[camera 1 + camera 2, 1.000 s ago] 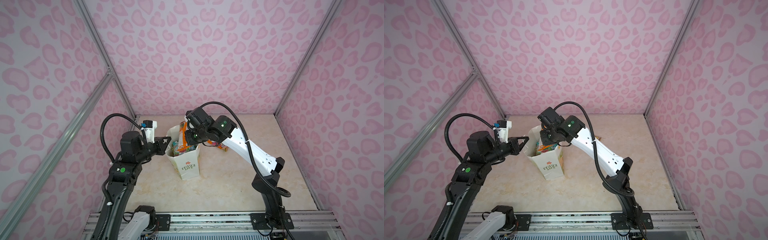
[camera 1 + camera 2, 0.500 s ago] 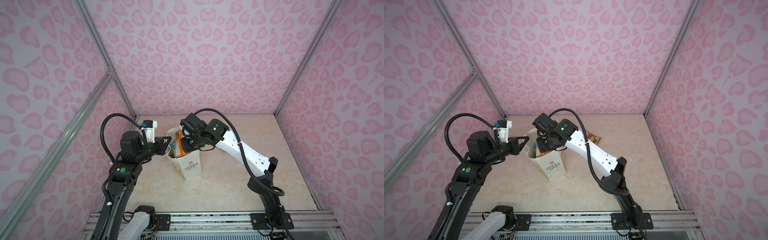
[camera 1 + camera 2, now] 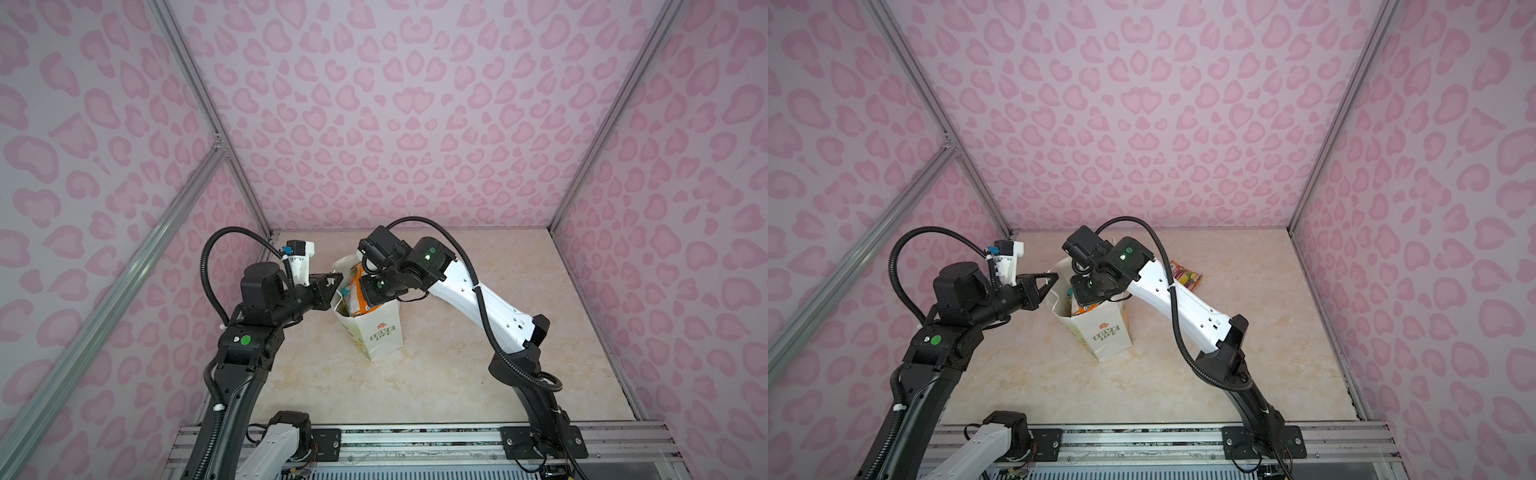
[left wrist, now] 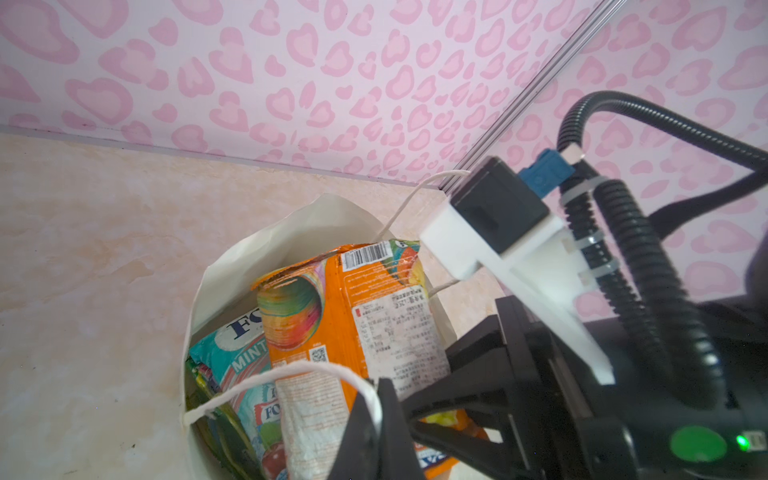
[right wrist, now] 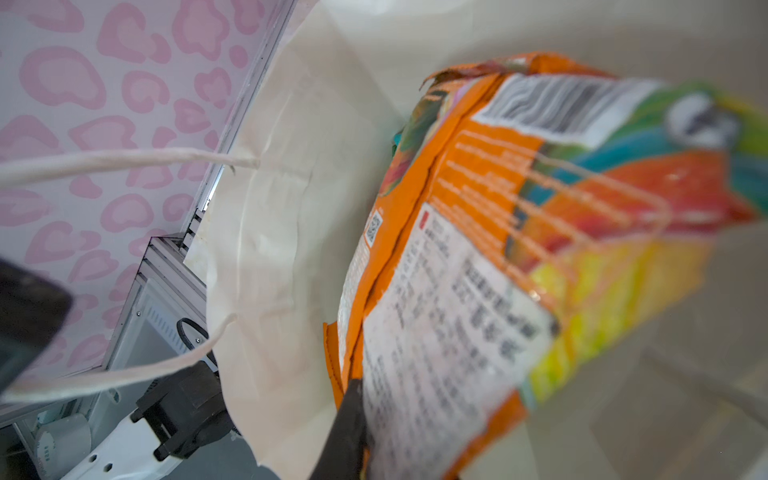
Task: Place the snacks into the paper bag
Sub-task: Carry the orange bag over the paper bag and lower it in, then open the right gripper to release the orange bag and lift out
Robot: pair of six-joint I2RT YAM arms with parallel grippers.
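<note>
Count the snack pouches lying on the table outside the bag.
1: a pouch on the table behind the right arm, right of the paper bag; the arm may hide others.

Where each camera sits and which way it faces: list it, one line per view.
Top views: high at the front, looking down on the table; left arm and right arm show, meeting at the paper bag.
Left wrist: beside the bag's mouth, looking in at the orange pouch; its left gripper, shut on the handle, and the right arm show.
Right wrist: over the bag, close on that pouch held by the right gripper.
Shared: both wrist views show the orange pouch and bag interior.
</note>
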